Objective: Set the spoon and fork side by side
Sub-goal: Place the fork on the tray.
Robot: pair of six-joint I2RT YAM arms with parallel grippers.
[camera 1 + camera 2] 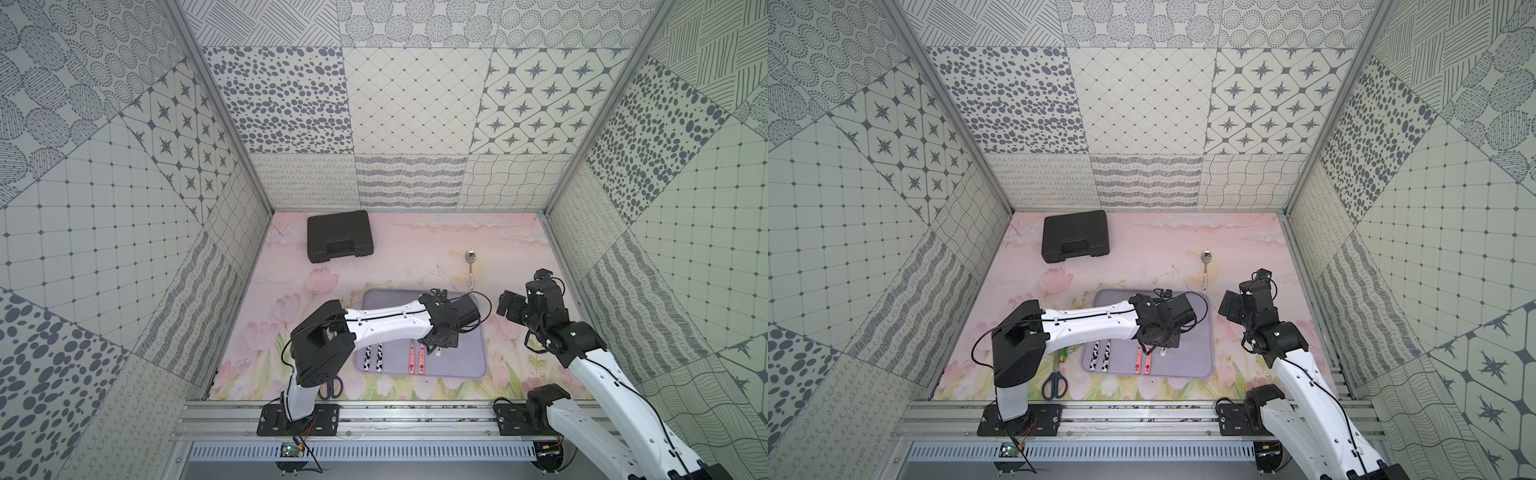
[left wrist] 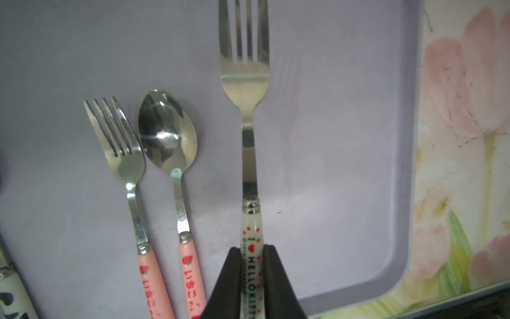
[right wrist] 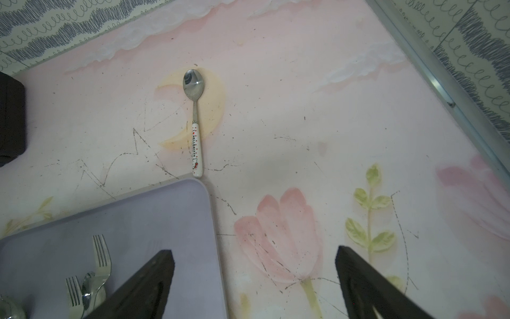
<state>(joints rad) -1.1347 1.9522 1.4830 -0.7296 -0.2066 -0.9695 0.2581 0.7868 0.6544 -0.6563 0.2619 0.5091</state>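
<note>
Left gripper [image 2: 252,248] clamped on the white handle of the Hello Kitty fork [image 2: 248,154], tines pointing away from the wrist, over the lilac mat [image 2: 345,124]. Cannot tell whether the fork touches the mat. Just beside it the pink fork [image 2: 124,154] and pink spoon [image 2: 168,138] lie parallel on the mat, same heading. Right gripper [image 3: 254,251] spread wide and empty, hanging above bare table [image 3: 303,82] off the mat's far right corner. Matching spoon [image 3: 196,124] lies on the table straight ahead of those jaws. Handle end nearest, just beside the mat corner; bowl farthest; long axis running away from the robot. Right arm clearly nearer. Judged: reach forward, close across the handle.
</note>
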